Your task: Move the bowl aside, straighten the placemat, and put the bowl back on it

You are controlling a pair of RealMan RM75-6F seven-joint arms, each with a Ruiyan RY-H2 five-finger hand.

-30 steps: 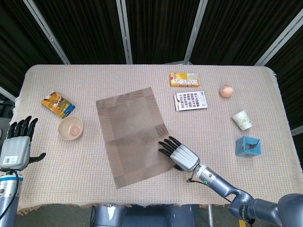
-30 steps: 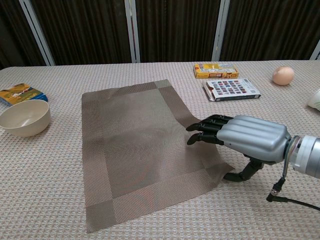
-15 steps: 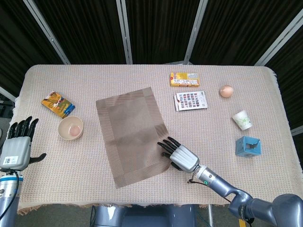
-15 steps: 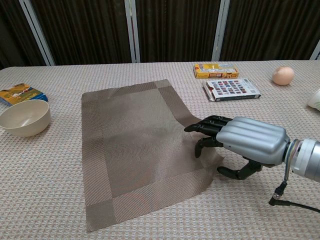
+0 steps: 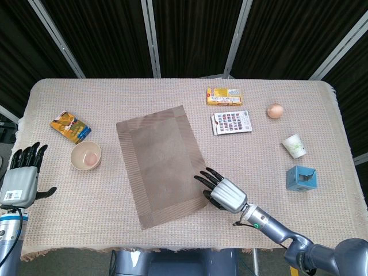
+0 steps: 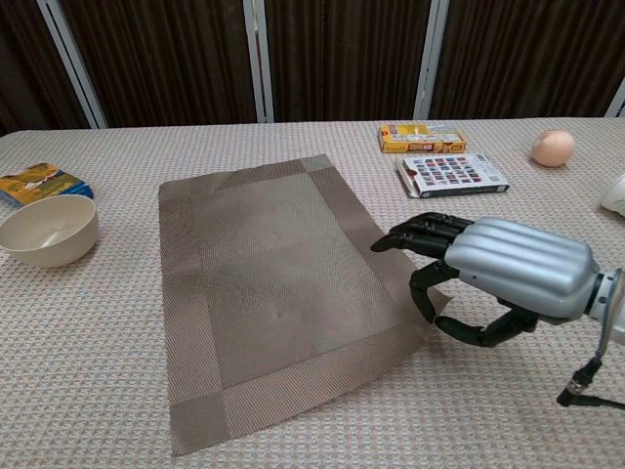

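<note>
The brown woven placemat [image 5: 161, 164] [image 6: 273, 288] lies near the table's middle, turned slightly askew. My right hand [image 5: 223, 193] [image 6: 493, 278] is at its near right corner, fingers curled down over the edge and thumb below, and it pinches that corner. The cream bowl [image 5: 86, 155] [image 6: 49, 230] stands on the tablecloth left of the mat, clear of it; the head view shows a pinkish round patch inside. My left hand [image 5: 22, 175] hangs by the table's left edge, fingers spread, holding nothing; the chest view does not show it.
A colourful packet [image 5: 70, 127] [image 6: 37, 182] lies behind the bowl. Behind and to the right of the mat are a yellow box [image 5: 224, 96] [image 6: 420, 136], a card of coloured squares [image 5: 231, 122] [image 6: 452, 174], an egg [image 5: 275, 111] [image 6: 553, 148], a paper cup [image 5: 294, 145] and a blue box [image 5: 301, 178].
My right hand closed its fingers over the mat's near right corner, which puckered up, then it shifted a little to the right; the corner is still raised in its grip. Left hand and bowl stayed put.
</note>
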